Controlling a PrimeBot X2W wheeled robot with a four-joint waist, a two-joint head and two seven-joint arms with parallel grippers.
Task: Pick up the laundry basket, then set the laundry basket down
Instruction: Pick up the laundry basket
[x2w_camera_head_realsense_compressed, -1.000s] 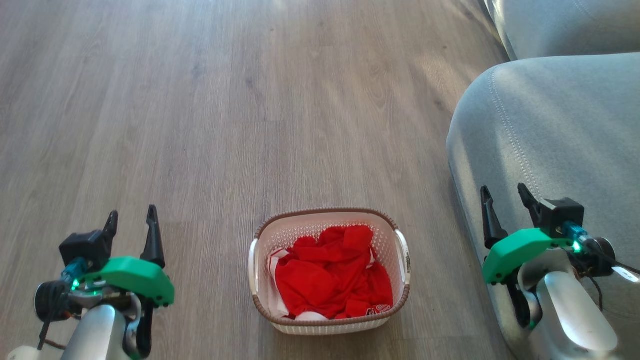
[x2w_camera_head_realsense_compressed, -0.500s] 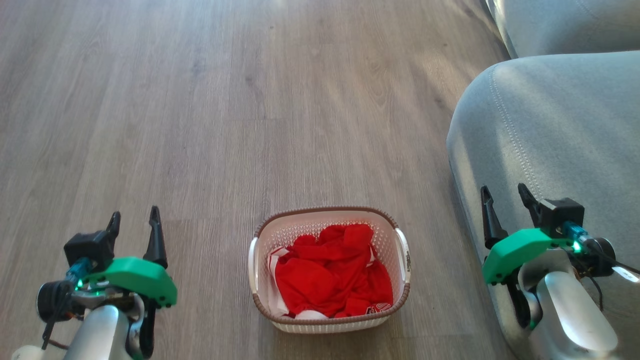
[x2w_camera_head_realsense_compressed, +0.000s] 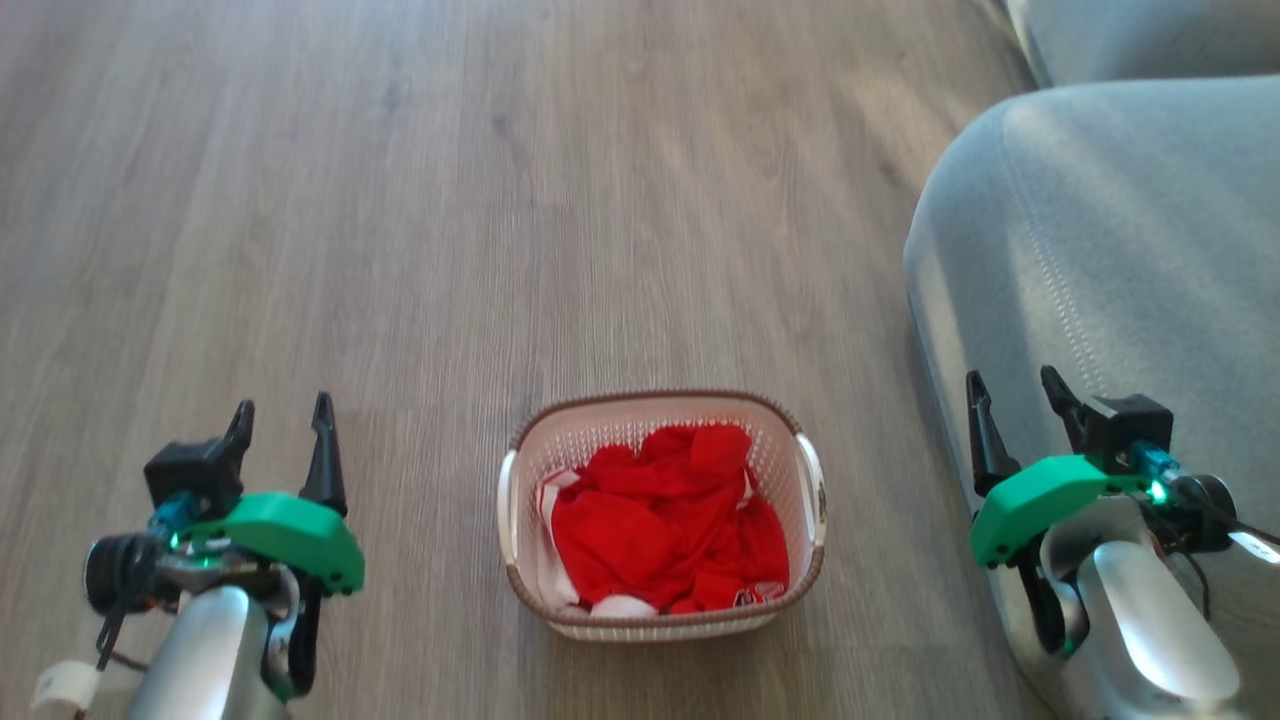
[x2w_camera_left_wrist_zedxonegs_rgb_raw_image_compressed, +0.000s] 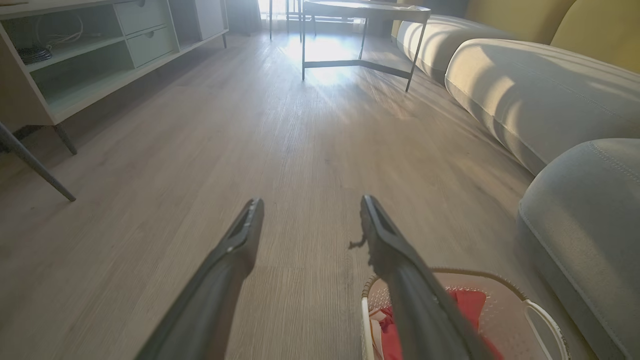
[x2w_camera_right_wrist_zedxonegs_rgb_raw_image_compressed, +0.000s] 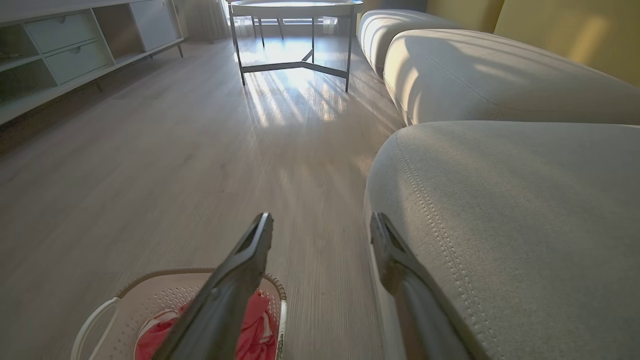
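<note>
Basket (x2w_camera_head_realsense_compressed: 660, 628) untouched on floor (x2w_camera_head_realsense_compressed: 400, 200), both grippers open and empty.
Basket at 6 o'clock; left gripper (x2w_camera_head_realsense_compressed: 283, 404) at 8, right gripper (x2w_camera_head_realsense_compressed: 1010, 376) at 4, both well apart from it, fingers pointing to 12. Risks: right arm is close to the sofa (x2w_camera_head_realsense_compressed: 1100, 220) and may drag on it; uneven handle grabs would tilt the basket and spill the clothes (x2w_camera_head_realsense_compressed: 660, 520).

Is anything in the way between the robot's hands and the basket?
No, nothing visible. Only bare floor lies between the open left gripper and the basket, and between the basket and the open right gripper. The sofa is close beside the right gripper, but not across the gap.
</note>
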